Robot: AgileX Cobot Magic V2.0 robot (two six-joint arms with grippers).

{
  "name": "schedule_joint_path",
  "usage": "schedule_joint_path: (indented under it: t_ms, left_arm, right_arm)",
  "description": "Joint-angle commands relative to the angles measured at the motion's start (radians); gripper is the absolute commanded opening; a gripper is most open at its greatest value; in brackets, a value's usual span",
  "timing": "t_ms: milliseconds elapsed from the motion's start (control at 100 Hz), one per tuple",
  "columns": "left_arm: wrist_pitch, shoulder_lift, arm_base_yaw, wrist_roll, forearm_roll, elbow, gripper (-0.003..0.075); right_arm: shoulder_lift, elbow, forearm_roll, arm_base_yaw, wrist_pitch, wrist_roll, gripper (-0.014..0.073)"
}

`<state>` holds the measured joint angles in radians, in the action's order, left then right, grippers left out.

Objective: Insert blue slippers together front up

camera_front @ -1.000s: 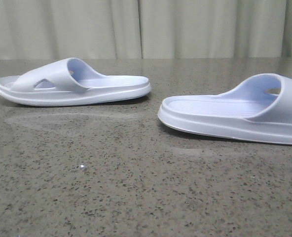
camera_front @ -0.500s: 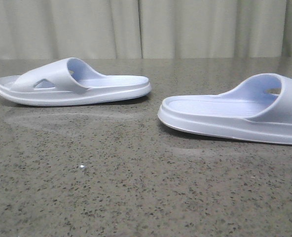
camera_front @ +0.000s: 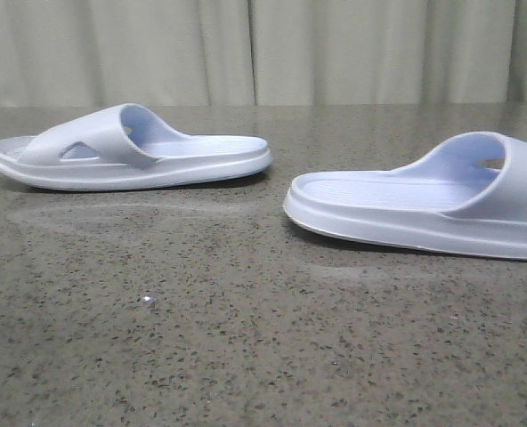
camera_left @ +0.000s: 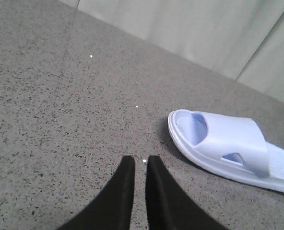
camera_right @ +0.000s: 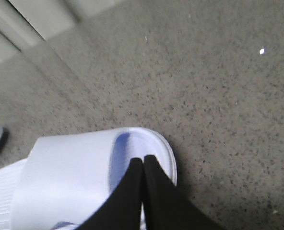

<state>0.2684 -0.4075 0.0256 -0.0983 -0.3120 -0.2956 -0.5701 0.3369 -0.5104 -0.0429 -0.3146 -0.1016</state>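
On the left side of the speckled grey table [camera_front: 246, 338] lies the left slipper [camera_front: 130, 149], sole down, its heel end toward the middle. The left gripper [camera_left: 136, 165] hangs over bare table just beside this slipper's toe end, its two black fingers [camera_left: 122, 191] nearly together with a thin gap and nothing between them. Right of the left slipper, well apart from it, lies the right slipper [camera_front: 424, 200], also sole down, heel end toward the middle. The right gripper [camera_right: 143, 160] hangs over this slipper's toe end, its fingers [camera_right: 159, 191] pressed together, empty. A pale curtain [camera_front: 263, 49] hangs behind the table.
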Motion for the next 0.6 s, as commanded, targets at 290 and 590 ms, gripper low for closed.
schedule_joint_path:
  t_ms: [290,590]
  left_arm:
    - [0.135,-0.277,0.003,0.215,-0.081,-0.228,0.0017]
    - [0.188,-0.401,0.003,0.602,-0.491,-0.240,0.0102]
  right_arm:
    - [-0.275,0.305,0.164,-0.015,-0.269,-0.009,-0.0058]
    - [-0.281,0.371,0.224,-0.024,-0.404,-0.012,0.0279]
